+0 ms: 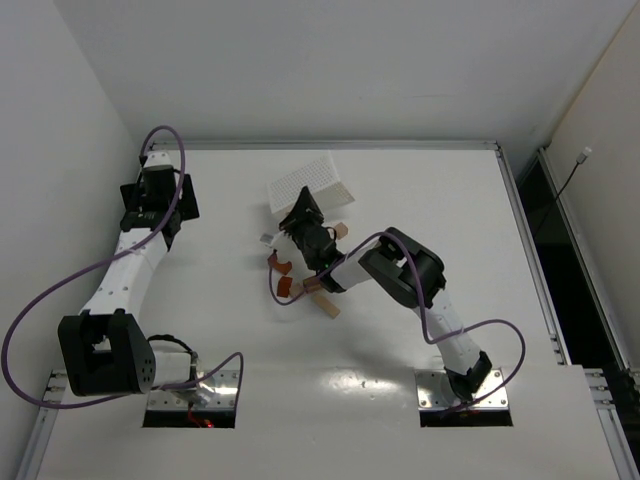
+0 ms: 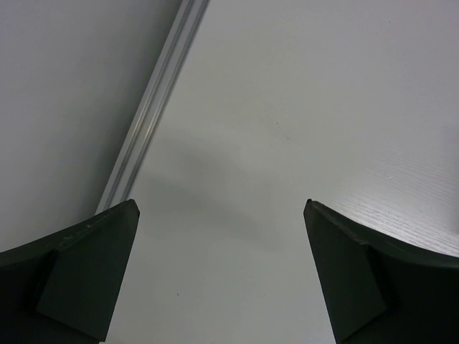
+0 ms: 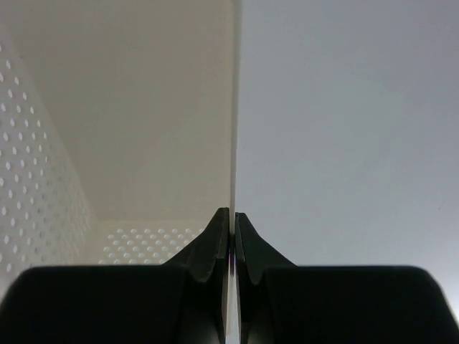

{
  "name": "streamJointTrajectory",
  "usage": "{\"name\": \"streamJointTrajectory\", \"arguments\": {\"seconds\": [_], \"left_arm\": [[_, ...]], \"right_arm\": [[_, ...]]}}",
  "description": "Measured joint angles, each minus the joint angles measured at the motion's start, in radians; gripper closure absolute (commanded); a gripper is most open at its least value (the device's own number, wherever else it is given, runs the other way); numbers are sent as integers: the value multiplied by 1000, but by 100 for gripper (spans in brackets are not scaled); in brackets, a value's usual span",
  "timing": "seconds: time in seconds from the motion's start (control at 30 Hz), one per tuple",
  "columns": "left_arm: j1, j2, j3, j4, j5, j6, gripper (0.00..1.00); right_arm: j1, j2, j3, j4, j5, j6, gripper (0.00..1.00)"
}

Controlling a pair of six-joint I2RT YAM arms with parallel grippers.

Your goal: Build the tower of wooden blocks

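Note:
Several wood blocks lie loose on the white table under the right arm's forearm: a reddish-orange arch, a reddish-orange piece, a pale tan bar and a tan piece. No tower is in view. My right gripper is shut on the thin side wall of the white dimpled box, which sits tilted at the back. Far away at the back left, my left gripper stands wide open over bare table, with nothing between its fingers.
A metal rail runs along the table's left edge close to the left gripper. White walls close in the left and back sides. A purple cable loops from the right arm over the blocks.

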Motion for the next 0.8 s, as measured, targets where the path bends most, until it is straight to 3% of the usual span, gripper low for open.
{"name": "streamJointTrajectory", "arguments": {"seconds": [0.8], "left_arm": [[0, 62, 18, 16, 3, -5, 0]], "right_arm": [[60, -89, 39, 14, -8, 0, 100]]}}
